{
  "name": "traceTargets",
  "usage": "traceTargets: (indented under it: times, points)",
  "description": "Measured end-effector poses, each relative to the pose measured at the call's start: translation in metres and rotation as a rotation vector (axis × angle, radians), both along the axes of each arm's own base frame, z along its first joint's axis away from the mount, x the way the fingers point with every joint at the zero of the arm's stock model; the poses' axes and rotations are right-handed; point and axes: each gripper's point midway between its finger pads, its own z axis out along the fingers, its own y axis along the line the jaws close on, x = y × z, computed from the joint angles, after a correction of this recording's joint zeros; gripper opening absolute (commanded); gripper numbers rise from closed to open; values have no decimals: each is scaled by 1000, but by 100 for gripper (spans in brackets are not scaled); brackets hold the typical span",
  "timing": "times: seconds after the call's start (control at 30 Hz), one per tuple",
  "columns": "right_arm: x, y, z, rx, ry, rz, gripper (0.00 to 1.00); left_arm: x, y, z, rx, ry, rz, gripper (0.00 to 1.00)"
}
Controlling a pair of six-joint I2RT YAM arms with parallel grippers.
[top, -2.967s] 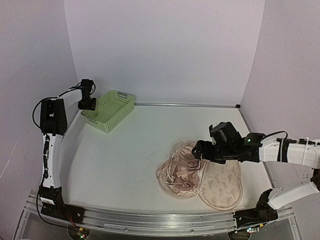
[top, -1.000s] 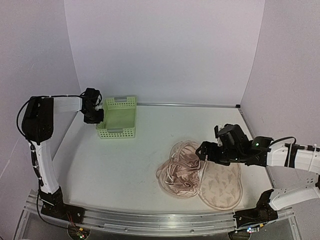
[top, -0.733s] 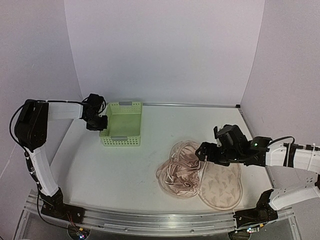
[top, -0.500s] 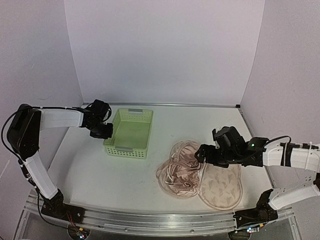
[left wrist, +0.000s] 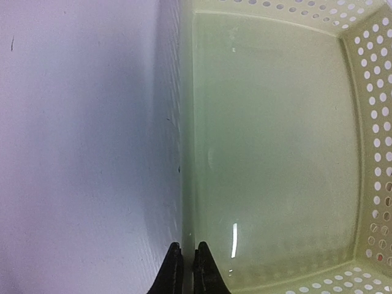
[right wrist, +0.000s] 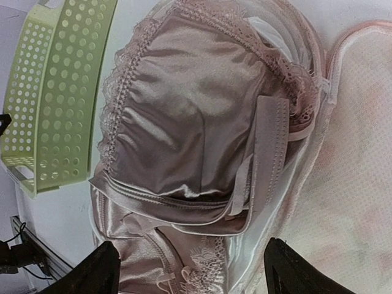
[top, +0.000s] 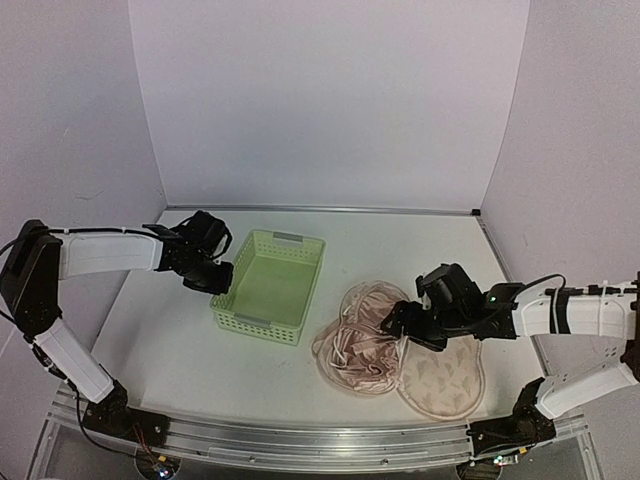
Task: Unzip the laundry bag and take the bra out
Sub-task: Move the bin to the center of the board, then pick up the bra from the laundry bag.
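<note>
The laundry bag (top: 442,378) lies open and flat at the front right, with its patterned beige-pink flap up. Its mesh lining shows in the right wrist view (right wrist: 361,159). The satin pink bra (top: 352,345) lies crumpled on the bag's left half and fills the right wrist view (right wrist: 196,122). My right gripper (top: 405,325) is open wide and empty just above the bra's right side (right wrist: 196,269). My left gripper (top: 217,280) is shut on the left wall of the light green basket (top: 255,322). Its fingers pinch that wall (left wrist: 188,272).
The green basket is empty (left wrist: 269,153) and sits left of the bra, its near right corner close to it (right wrist: 55,92). White walls close in the table at the back and sides. The table's front rail runs along the bottom.
My left arm has dragged the basket from the back left corner toward the middle, close to the bra. My right gripper has shifted slightly left and lower over the bra.
</note>
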Motion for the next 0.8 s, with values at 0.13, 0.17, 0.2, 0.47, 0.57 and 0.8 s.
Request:
traceTargets:
  times: [0.13,0.17,0.2,0.47,0.57,0.8]
  points:
    - [-2,7,3,50,22,-7,79,-5,-4,-3,0,9,-5,0]
    - [-2,9,4,64,27,-11,79,-6,-5,-3,-3,10,-3,0]
    - [-2,10,5,72,30,-13,78,-7,-6,-4,-7,12,-1,0]
    - [-5,12,-10,80,90,-46,76,-13,-11,-8,-7,13,10,8]
    - [-6,12,-16,76,111,-57,76,-14,-11,-8,-6,17,12,20]
    - [-4,16,-17,98,118,-62,74,-23,-6,-14,5,42,17,40]
